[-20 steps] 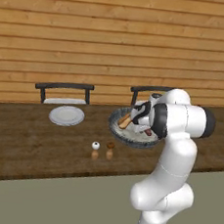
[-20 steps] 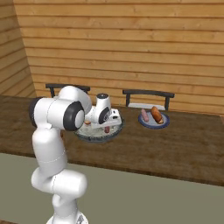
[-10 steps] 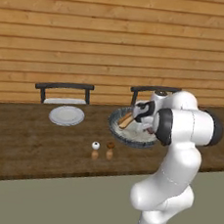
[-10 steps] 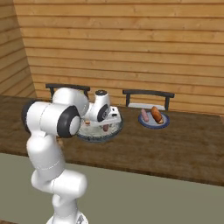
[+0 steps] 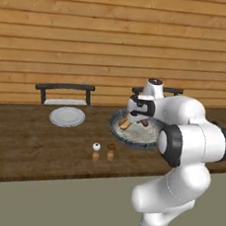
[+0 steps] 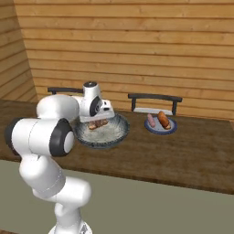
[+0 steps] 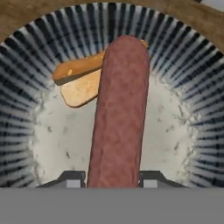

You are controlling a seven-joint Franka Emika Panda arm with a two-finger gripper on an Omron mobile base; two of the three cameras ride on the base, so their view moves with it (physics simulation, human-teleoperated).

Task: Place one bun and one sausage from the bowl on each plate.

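Gripping the sausage (image 7: 119,113), the pincer (image 7: 113,178) stands narrowed, one finger tip on each flank of the meat at its near end, directly above the bowl (image 7: 26,57). The sausage runs forward from the jaws along the line of the hand, and the bun (image 7: 81,81) lies beyond and to one side of it, resting on the speckled bowl floor, partly hidden behind the sausage. Judged from this state, the step in hand is the lift of the second sausage. Risk one: the grip sits at one end of a long, rounded item, so the free end may sag or swing on the lift and pivot out of the jaws. Risk two: whether the sausage touches the bun cannot be told; if it does, the lift may drag the bun across the bowl. Risk three: a low exit path may strike the bowl rim. The hand view alone shows the jaw contact and the bun's position relative to the pincer. The right base view shows what the hand view lacks: a blue-rimmed plate (image 6: 159,130) well off to the arm's right, already carrying a bun and a sausage. The left base view adds the bare plate (image 5: 67,116) well off to the left, the probable destination, plus two small shakers (image 5: 103,152) on the table (image 5: 26,150) between.
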